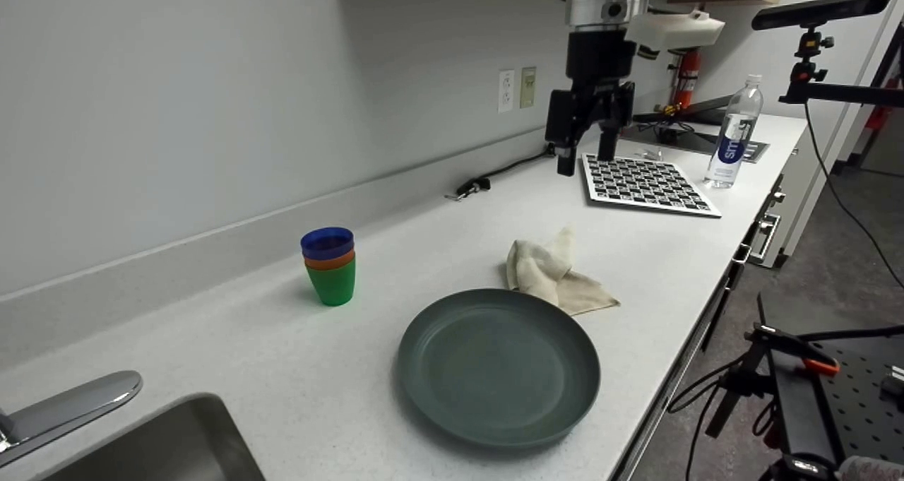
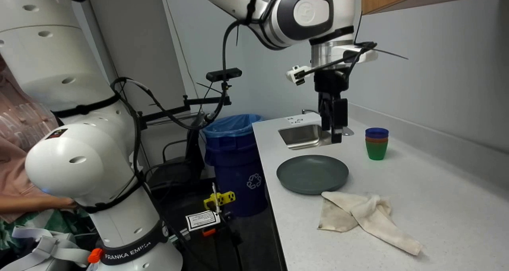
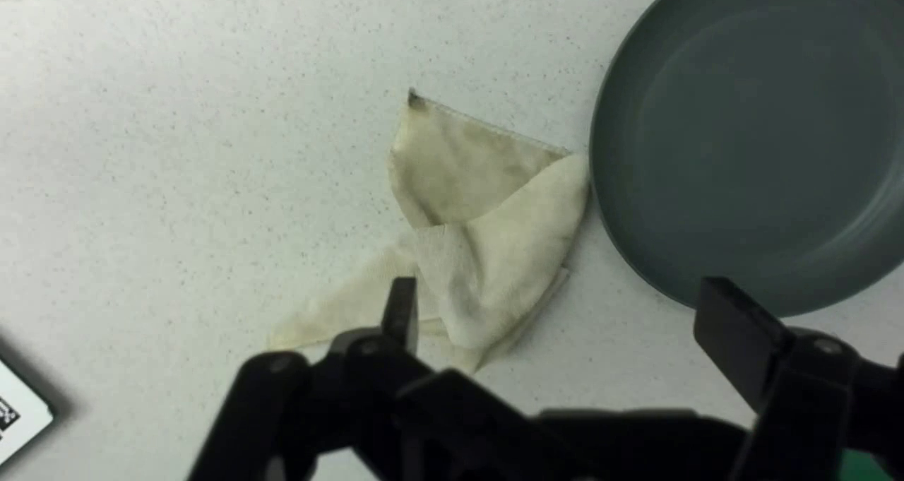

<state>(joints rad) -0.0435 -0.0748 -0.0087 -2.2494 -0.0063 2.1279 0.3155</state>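
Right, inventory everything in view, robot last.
Counter: one, white, along wall
Plate: one, dark green, on counter
Cloth: one, cream, beside plate
Cups: three, blue, orange, green, stacked near wall
Checkerboard: one, black, white, on counter
Bottle: one, transparent, beside checkerboard
Sink: one, silver, in counter
Faucet: one, silver, beside sink
Bin: one, blue, beside counter
Extinguisher: one, red, background
Cables, outlets, cameras: several, mixed, scattered
Person: one, pink top, frame edge
Arm: one, white, over counter
Gripper: one, black, above counter

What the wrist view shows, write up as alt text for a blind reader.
Open, empty black gripper above a speckled white counter, where a crumpled cream cloth lies beside a dark green plate, partly cropped.
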